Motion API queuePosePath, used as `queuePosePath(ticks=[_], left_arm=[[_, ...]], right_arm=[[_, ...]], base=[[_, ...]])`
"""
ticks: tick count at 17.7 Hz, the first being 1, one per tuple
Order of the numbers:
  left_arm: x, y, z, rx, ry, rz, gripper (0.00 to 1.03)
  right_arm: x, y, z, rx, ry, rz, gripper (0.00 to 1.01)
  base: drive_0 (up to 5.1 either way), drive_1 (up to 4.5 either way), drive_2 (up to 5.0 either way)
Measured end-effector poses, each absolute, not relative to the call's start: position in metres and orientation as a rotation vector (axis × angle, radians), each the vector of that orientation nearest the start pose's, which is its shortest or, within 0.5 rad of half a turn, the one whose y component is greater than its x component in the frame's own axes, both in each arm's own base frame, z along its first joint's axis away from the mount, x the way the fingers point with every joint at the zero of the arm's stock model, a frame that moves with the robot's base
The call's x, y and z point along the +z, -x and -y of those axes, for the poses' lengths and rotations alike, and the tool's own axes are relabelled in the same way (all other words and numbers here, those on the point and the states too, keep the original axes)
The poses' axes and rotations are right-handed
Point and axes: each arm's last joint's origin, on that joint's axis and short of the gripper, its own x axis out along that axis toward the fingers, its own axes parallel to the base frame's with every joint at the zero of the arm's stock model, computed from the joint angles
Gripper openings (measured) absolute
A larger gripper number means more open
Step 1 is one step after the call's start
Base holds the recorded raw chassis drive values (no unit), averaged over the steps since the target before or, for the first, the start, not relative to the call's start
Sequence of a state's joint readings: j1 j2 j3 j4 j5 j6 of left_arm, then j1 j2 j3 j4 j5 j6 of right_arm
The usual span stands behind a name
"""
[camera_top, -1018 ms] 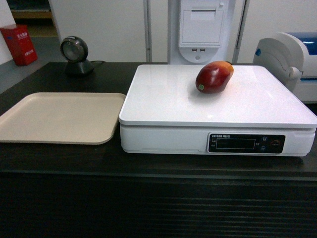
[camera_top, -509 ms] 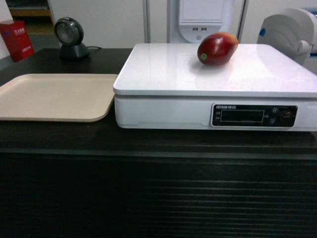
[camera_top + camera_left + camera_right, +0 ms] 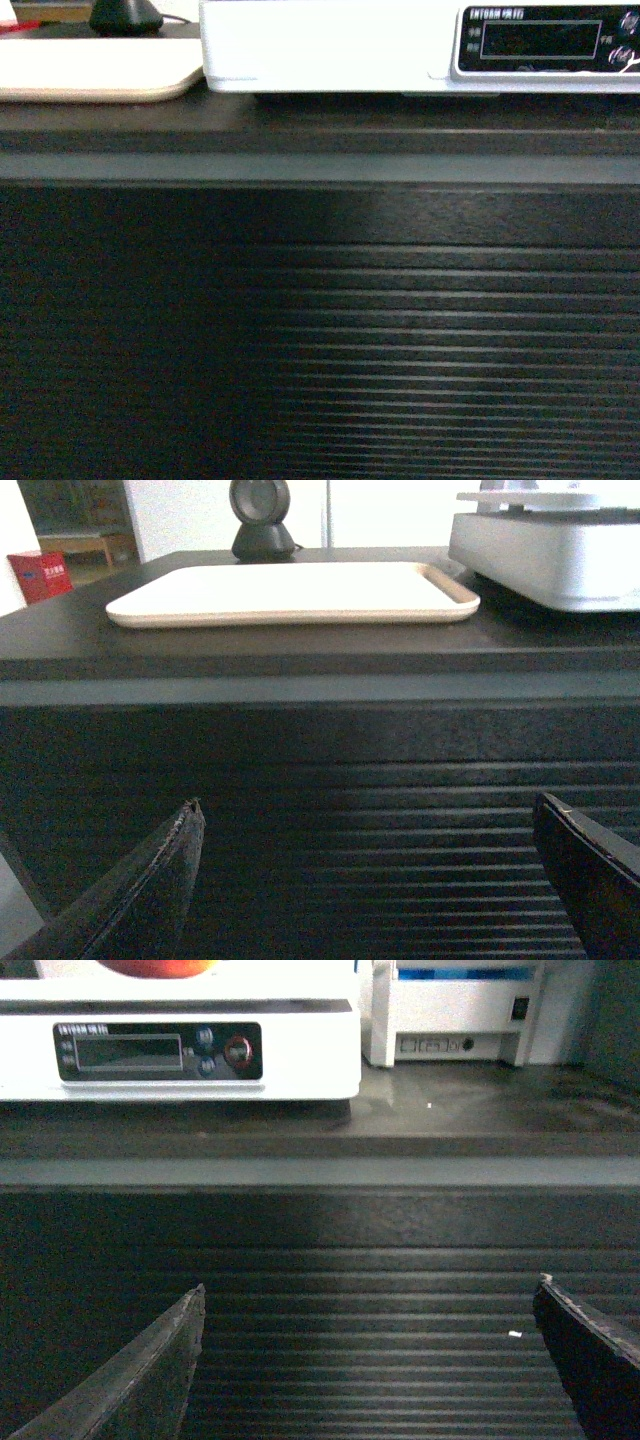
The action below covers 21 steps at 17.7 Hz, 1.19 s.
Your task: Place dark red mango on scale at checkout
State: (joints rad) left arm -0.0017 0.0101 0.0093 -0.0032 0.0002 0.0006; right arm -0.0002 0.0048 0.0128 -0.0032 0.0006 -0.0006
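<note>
Only a red-orange sliver of the dark red mango shows, at the top edge of the right wrist view, resting on the white scale. The scale stands on the black checkout, its display strip facing me. My left gripper is open and empty, low in front of the checkout's ribbed panel. My right gripper is also open and empty, below the counter edge and facing the ribbed panel. Neither gripper shows in the head view.
A flat beige tray lies on the counter left of the scale. Behind it stands a black round scanner. A red box sits far left. A white machine stands right of the scale.
The head view has dropped steadily, from looking down on the scale top to facing the counter's front panel. The mango and the scale top have left that view.
</note>
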Motion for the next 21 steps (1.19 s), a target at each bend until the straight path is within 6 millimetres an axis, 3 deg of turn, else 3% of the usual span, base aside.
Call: queuePosePath(ticks=[21], left_arm=[[0.1654,-0.0978,0.0002,-0.002,-0.001,-0.006,0.98]], right_arm=[[0.1670,-0.0972,0.0000,0.000,0.001,0.002,0.98]], base=[[0.0,0.00,0.0]])
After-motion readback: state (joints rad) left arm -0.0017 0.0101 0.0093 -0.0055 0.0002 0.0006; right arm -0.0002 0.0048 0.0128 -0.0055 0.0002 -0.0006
